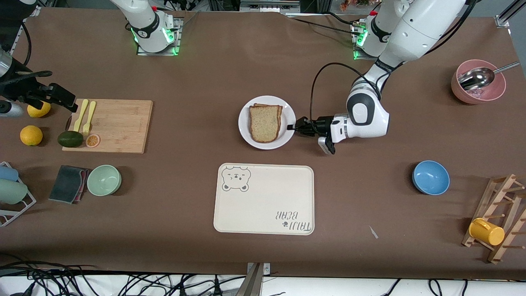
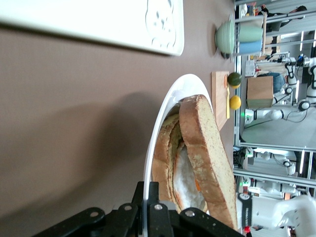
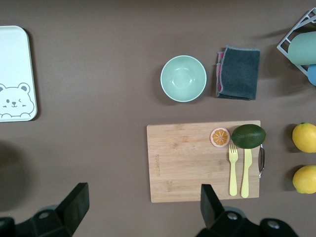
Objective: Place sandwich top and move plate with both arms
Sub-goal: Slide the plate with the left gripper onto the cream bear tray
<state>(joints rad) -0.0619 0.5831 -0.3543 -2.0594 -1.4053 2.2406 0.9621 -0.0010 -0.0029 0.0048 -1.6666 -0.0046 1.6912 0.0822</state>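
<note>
The plate point(image 1: 267, 122) is held up over the middle of the table point(image 1: 197, 61). On it is a sandwich: the sandwich top point(image 1: 265, 122) lies over a lower slice point(image 2: 165, 163), and in the left wrist view white egg point(image 2: 186, 178) with an orange edge shows between the two slices. The top sits a little shifted, so the lower crust shows at one edge.

The tray point(image 1: 264, 199) with the bear drawing is nearer to the front camera than the plate and has nothing in it. The blue bowl point(image 1: 430, 177), toward the left arm's end, holds nothing, and the green bowl point(image 1: 104, 180), toward the right arm's end, also holds nothing. The pink bowl point(image 1: 478, 82) holds a metal ladle point(image 1: 476, 78).

The left gripper point(image 1: 292, 126) is at the plate's edge, low over the table. Its fingers point(image 2: 148, 210) are clenched on the plate's rim, one above and one under it.

The right gripper point(image 3: 143, 207) waits high over the cutting board point(image 3: 203, 161), with the fingers wide apart and holding nothing.
</note>
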